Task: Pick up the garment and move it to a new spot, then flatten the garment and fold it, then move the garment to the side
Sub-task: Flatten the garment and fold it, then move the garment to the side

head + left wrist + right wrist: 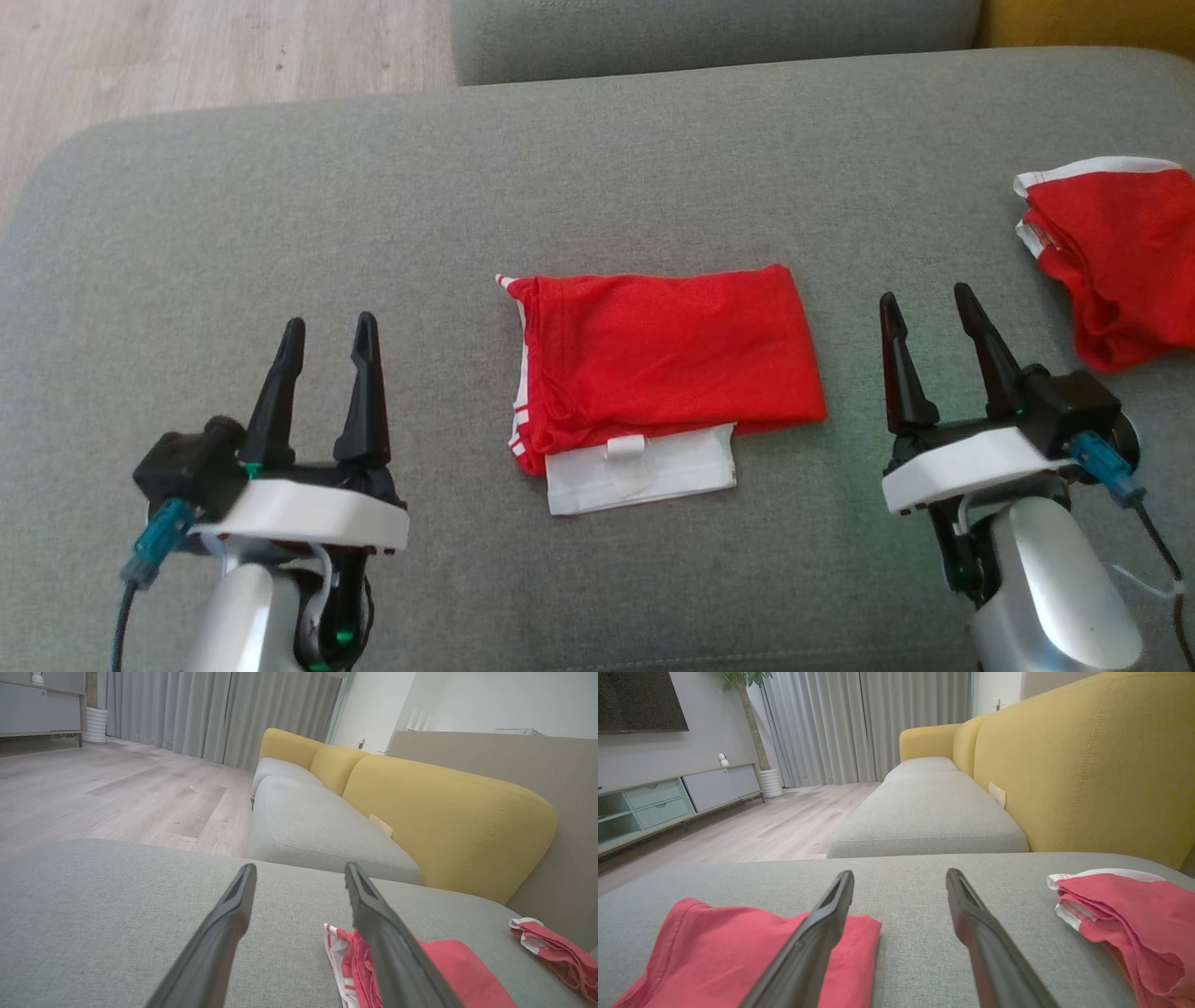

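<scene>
Judging by how things lie, folding looks finished and the last step, shifting the pile aside, is in hand. On the grey cushion (pixel 597 168) the garment (pixel 672 355) lies as a flat red rectangle between the left jaws and the right jaws, touching neither and somewhat nearer the right. A second red garment (pixel 1120 261) sits beyond the right jaws' outer side, cut off by the frame. Both pairs of jaws are spread and empty. The next move probably needs a pinch through every layer so the fold holds. A white waistband (pixel 644 471) pokes out on the near edge, and its small tab (pixel 624 448) is too small to identify.
</scene>
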Controlling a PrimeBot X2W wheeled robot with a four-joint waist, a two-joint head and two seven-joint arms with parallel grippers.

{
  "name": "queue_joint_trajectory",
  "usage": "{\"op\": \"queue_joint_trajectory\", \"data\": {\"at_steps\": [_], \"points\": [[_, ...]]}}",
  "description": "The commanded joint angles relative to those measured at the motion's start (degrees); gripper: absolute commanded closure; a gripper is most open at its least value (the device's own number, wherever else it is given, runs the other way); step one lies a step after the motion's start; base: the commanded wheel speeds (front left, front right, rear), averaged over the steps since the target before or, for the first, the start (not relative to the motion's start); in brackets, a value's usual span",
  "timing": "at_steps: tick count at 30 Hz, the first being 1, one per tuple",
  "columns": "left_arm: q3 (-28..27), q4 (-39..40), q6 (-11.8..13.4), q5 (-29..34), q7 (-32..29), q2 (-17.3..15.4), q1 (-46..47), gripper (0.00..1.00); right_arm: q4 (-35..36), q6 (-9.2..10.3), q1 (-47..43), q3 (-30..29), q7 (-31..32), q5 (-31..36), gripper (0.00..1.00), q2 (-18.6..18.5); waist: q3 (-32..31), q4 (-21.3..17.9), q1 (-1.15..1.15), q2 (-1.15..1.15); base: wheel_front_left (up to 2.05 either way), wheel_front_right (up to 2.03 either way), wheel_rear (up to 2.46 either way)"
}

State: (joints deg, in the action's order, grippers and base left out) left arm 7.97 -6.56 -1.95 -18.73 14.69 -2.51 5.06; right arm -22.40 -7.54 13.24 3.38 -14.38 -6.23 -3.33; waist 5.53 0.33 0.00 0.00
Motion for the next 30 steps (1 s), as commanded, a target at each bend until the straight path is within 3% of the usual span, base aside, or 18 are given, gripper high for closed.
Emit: {"op": "queue_joint_trajectory", "data": {"at_steps": [1, 14, 30], "points": [[-1.68, 2.11, 0.28, 0.66, 0.3, -0.37, 2.24, 0.0, 2.3, 0.05, 0.79, 1.51, -0.47, -0.38, 0.0, 0.43, 0.03, 0.02, 0.0, 0.0, 0.0, 0.0, 0.0], [-0.19, 1.49, -0.3, 0.48, 0.3, -0.37, 2.83, 0.0, -0.14, 0.05, 1.42, 2.1, 3.17, 0.05, 0.0, 0.45, 1.81, 1.97, 0.0, 0.0, 0.0, 0.0, 0.0], [1.7, 0.72, -0.37, -0.19, 0.3, -0.37, 4.2, 0.0, -15.16, 0.05, 7.66, 1.37, 9.95, -3.84, 0.0, 0.45, 5.19, 7.37, 0.0, 0.0, 0.0, 0.0, 0.0]]}}
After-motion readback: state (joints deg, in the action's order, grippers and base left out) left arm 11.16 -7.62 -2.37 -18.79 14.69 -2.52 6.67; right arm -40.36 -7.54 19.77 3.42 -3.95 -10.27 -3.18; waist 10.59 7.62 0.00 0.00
